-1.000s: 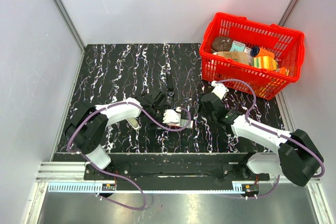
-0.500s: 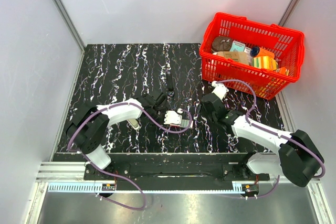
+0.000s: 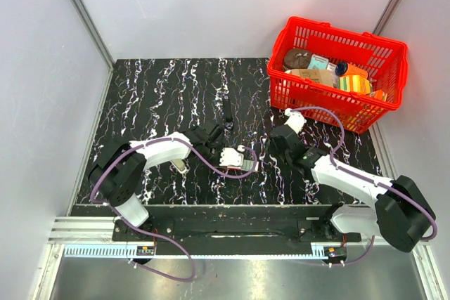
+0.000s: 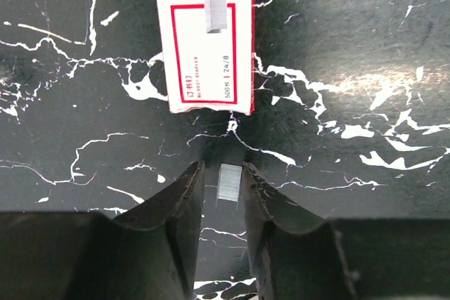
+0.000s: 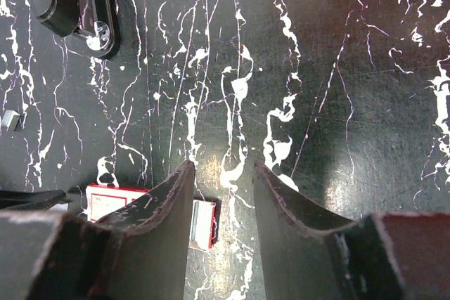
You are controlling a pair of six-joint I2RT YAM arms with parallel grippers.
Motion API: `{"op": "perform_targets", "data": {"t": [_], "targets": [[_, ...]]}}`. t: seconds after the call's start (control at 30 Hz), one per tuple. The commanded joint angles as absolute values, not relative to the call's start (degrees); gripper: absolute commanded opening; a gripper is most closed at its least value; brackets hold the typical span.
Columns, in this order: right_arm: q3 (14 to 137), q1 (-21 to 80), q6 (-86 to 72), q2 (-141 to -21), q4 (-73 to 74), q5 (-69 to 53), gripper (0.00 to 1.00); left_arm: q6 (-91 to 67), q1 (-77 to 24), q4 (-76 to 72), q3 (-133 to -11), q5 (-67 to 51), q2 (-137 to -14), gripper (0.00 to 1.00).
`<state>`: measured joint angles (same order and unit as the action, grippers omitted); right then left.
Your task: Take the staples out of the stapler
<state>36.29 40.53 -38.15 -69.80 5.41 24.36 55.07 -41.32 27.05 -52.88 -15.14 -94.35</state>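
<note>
The black stapler lies on the marble table beyond both grippers; its end shows in the right wrist view. A short grey strip of staples sits between the tips of my left gripper. It is against the right finger, with a thin gap to the left finger. The jaws stand narrowly apart. In the top view the left gripper is low over the table. My right gripper is open and empty above bare table, right of centre.
A red-and-white staple box lies just ahead of the left fingertips; it also shows in the right wrist view. A short beige-silver piece lies under the left arm. A red basket with several items stands at the back right.
My left gripper has shifted slightly right and toward the near edge, then stopped. My right gripper has barely moved.
</note>
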Motion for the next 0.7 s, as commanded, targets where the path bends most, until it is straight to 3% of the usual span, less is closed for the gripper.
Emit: {"op": "perform_targets", "data": {"t": [0.0, 0.1, 0.23, 0.43, 0.53, 0.67], "targets": [[35.95, 40.43, -39.2, -68.12, 4.48, 24.61, 0.44, 54.84, -41.22, 30.85, -50.54, -10.9, -95.19, 0.35], [35.95, 40.43, -39.37, -67.94, 4.66, 24.7, 0.43, 54.93, -41.13, 30.76, -50.01, -10.63, -94.84, 0.42], [36.12, 40.43, -39.37, -68.11, 4.75, 24.7, 0.41, 55.19, -41.22, 30.76, -49.83, -10.37, -94.66, 0.42], [36.56, 40.43, -39.29, -68.64, 5.01, 24.61, 0.38, 54.84, -41.22, 31.29, -50.8, -10.11, -96.5, 0.26], [36.47, 40.34, -39.37, -68.56, 5.01, 24.7, 0.36, 54.58, -41.31, 31.99, -51.59, -10.54, -97.03, 0.12], [36.56, 40.43, -39.37, -68.73, 4.92, 24.61, 0.35, 53.97, -41.48, 32.08, -52.21, -11.51, -97.12, 0.08]]}}
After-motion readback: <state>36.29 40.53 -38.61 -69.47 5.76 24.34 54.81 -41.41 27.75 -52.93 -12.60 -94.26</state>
